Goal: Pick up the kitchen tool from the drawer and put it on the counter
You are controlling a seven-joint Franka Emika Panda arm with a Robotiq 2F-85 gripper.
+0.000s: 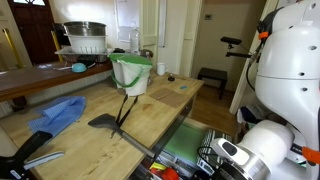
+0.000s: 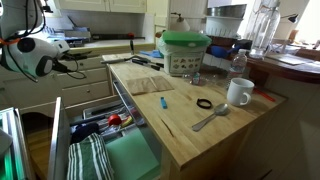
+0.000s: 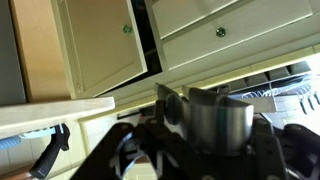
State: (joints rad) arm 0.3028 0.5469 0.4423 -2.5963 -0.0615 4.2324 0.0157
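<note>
In the wrist view my gripper (image 3: 210, 128) points sideways at cream cabinet doors. Its fingers are closed round a shiny curved metal piece (image 3: 215, 118), which looks like part of the kitchen tool; its handle is hidden. In an exterior view the arm is raised to the left of the counter (image 2: 175, 128), with the gripper (image 2: 78, 66) well above and behind the open drawer (image 2: 132, 158). The drawer shows its green liner and a striped cloth (image 2: 90, 160). The counter (image 1: 160, 108) and drawer (image 1: 185, 142) also show in an exterior view, beside the robot's white body.
A black spatula (image 1: 103, 121) and a blue cloth (image 1: 60, 112) lie on the counter. A green-and-white container (image 2: 185, 52) stands at the back. A white mug (image 2: 239, 92), a metal spoon (image 2: 210, 118) and a black ring (image 2: 204, 103) lie near the counter's edge.
</note>
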